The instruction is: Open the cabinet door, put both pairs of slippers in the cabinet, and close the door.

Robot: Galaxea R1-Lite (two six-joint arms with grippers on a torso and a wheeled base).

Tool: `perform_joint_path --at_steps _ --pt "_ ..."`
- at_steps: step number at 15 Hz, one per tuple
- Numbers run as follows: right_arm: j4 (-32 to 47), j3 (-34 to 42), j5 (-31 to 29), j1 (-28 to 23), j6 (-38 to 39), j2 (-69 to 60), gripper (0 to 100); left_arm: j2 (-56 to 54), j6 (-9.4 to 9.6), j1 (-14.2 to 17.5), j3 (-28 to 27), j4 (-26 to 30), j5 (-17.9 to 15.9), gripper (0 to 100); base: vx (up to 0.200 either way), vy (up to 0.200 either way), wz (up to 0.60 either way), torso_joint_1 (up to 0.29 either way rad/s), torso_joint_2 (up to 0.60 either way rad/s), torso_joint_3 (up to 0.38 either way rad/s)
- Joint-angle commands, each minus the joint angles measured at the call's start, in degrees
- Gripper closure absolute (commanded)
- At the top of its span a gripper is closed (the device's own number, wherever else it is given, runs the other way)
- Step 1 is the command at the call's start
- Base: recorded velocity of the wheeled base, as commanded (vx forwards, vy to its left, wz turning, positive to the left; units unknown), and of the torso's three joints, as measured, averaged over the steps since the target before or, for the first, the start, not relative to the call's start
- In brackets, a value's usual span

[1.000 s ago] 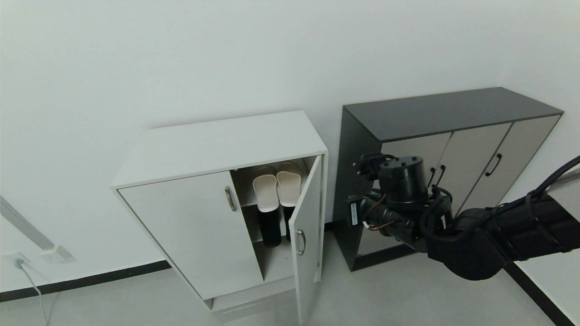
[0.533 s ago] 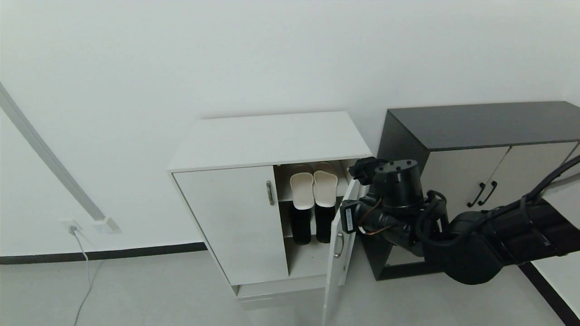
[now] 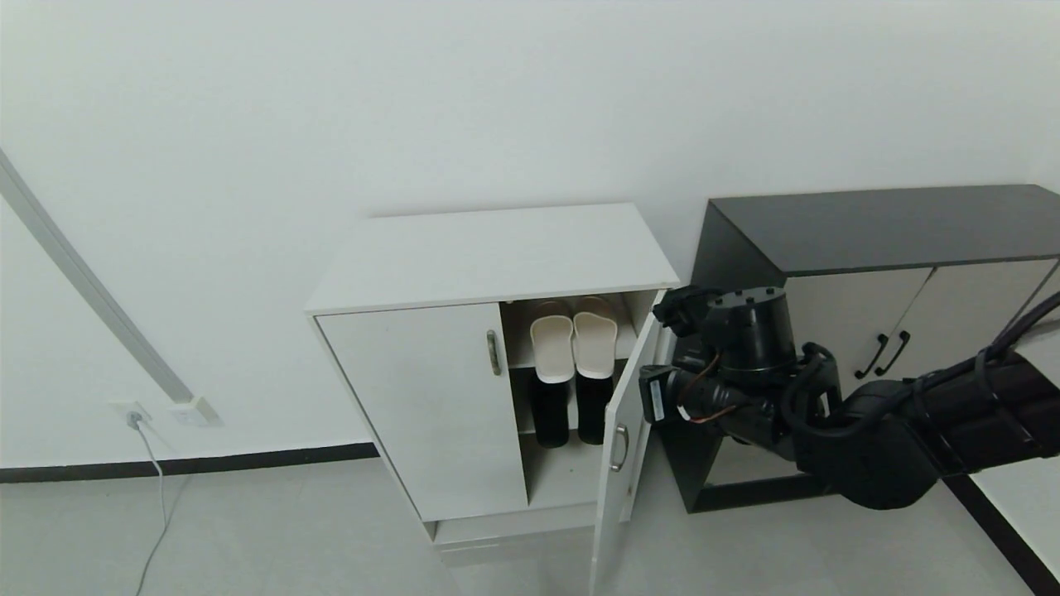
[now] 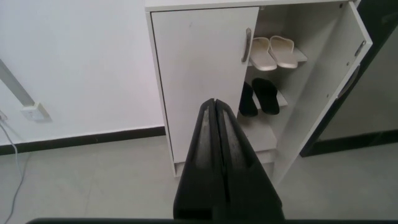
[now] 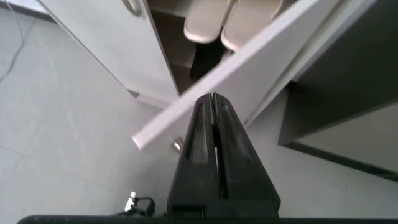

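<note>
While the right door [image 3: 625,414] of the white cabinet [image 3: 489,257] stands partly open, both pairs sit inside: white slippers [image 3: 573,341] on the upper shelf, black slippers [image 3: 567,418] on the shelf below. The right hand [image 5: 214,96], fingers pressed together, is just beside the door's outer face; contact cannot be confirmed. The left hand [image 4: 214,102], likewise pressed together, hangs before the cabinet, well apart.

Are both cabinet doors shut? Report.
No, one cabinet door stands ajar, showing white slippers shelved above black slippers.
</note>
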Motion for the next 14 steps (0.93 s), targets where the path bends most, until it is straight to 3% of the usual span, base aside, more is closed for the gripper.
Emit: perform_joint_path --at_steps 1,7,14 --pt "-0.14 2.60 0.08 -0.53 -0.08 -0.97 100 0.06 0.00 0.01 0.01 0.00 0.00 100 0.000 0.000 0.00 0.000 0.00 0.000" --pt "-3.04 2.77 0.25 -1.40 0.19 4.39 100 0.06 0.00 0.01 0.01 0.00 0.00 100 0.000 0.000 0.00 0.000 0.00 0.000" --pt "-3.39 -6.46 0.25 -2.37 0.45 11.24 100 0.06 0.00 0.01 0.01 0.00 0.00 100 0.000 0.000 0.00 0.000 0.00 0.000"
